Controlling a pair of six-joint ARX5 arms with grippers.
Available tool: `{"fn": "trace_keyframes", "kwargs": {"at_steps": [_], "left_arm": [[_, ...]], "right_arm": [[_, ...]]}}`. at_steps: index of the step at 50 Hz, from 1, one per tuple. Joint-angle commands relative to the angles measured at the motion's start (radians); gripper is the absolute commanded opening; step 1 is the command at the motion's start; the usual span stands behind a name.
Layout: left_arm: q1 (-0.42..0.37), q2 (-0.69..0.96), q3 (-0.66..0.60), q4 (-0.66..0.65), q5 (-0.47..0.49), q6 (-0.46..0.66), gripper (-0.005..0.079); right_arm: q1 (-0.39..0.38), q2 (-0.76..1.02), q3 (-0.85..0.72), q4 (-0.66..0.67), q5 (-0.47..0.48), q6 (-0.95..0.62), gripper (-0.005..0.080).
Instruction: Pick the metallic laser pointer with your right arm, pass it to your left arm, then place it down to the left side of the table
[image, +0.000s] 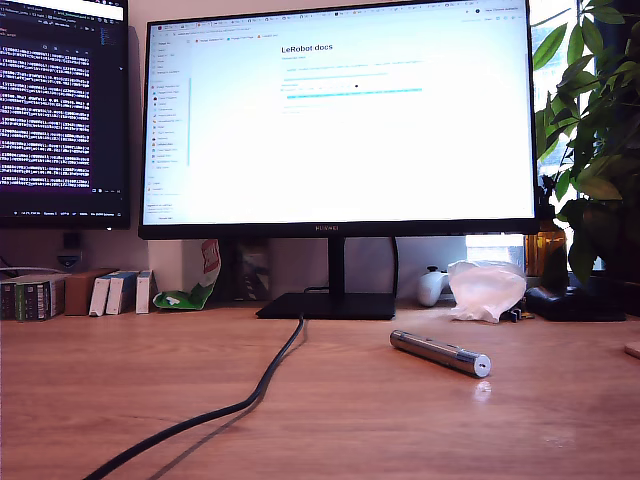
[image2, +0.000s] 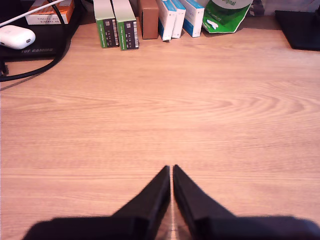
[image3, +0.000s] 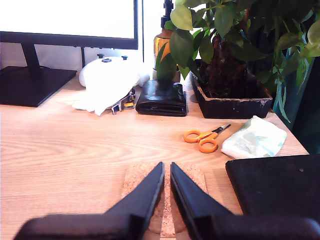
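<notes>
Ahead of my second claw (image3: 167, 172) sit a cork coaster (image3: 165, 200) and orange scissors (image3: 202, 138), its fingers nearly together, holding nothing; my first claw (image2: 172, 175) is likewise drawn together over bare desk (image2: 160, 110); neither wrist view shows the metallic laser pointer (image: 440, 353), which lies flat right of the black cable (image: 240, 400) in the exterior view; I judge I must spread the fingers wide and straddle the barrel across its width.
</notes>
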Motion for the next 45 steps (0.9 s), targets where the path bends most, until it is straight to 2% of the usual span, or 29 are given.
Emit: {"fn": "trace_keyframes", "kwargs": {"at_steps": [1, 20, 25, 32, 36, 40, 45], "left_arm": [[-0.001, -0.002, -0.031, 0.007, 0.001, 0.002, -0.0023], [-0.001, -0.002, -0.031, 0.007, -0.002, 0.002, -0.0023], [-0.001, -0.003, -0.031, 0.008, -0.002, 0.002, -0.0023], [-0.001, -0.003, -0.031, 0.01, 0.0, -0.002, -0.0023], [-0.002, -0.003, -0.031, 0.066, 0.04, -0.043, -0.0023], [-0.002, -0.003, -0.03, 0.131, 0.095, -0.151, -0.0023], [-0.002, -0.003, -0.03, 0.221, 0.122, -0.23, -0.0023]], "right_arm": [[-0.002, -0.005, 0.001, 0.009, 0.001, 0.005, -0.0011], [-0.002, -0.005, 0.001, 0.008, 0.001, 0.005, -0.0011], [-0.002, -0.005, 0.001, 0.009, -0.009, 0.059, -0.0011], [-0.002, -0.005, 0.001, 0.012, -0.058, 0.169, -0.0011], [-0.002, -0.005, 0.001, 0.055, -0.098, 0.265, -0.0011], [-0.002, -0.005, 0.001, 0.128, -0.184, 0.358, -0.0011], [-0.002, -0.005, 0.005, 0.252, -0.28, 0.442, -0.001]]}}
